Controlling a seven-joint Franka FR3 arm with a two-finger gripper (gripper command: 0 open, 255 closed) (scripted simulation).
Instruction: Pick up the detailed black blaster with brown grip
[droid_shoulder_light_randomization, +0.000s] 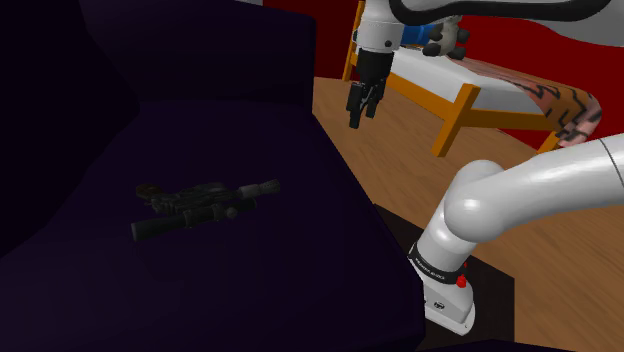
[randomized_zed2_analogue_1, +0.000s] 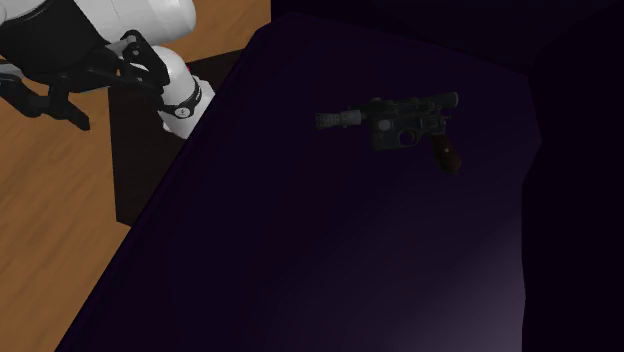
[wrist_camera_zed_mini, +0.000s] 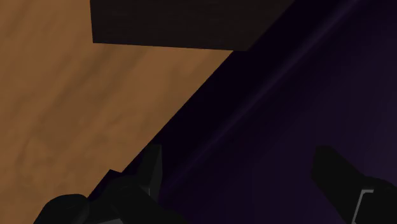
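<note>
Shoulder oblique, second overhead, wrist downward, blaster (droid_shoulder_light_randomization: 205, 207) shared

Dark purple couch seat (droid_shoulder_light_randomization: 250, 270) edge lay under the jaws, wood floor (droid_shoulder_light_randomization: 400, 170) alongside; orange-framed bed (droid_shoulder_light_randomization: 466, 104) stood behind them, red wall (droid_shoulder_light_randomization: 560, 55) beyond.

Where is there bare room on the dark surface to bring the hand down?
Bare all round the blaster: widest between it and the edge of the dark surface by the wood floor, near the hand. Nowhere crowded.

No legible text; faint unreadable marks on arm's black band (droid_shoulder_light_randomization: 438, 263).
</note>
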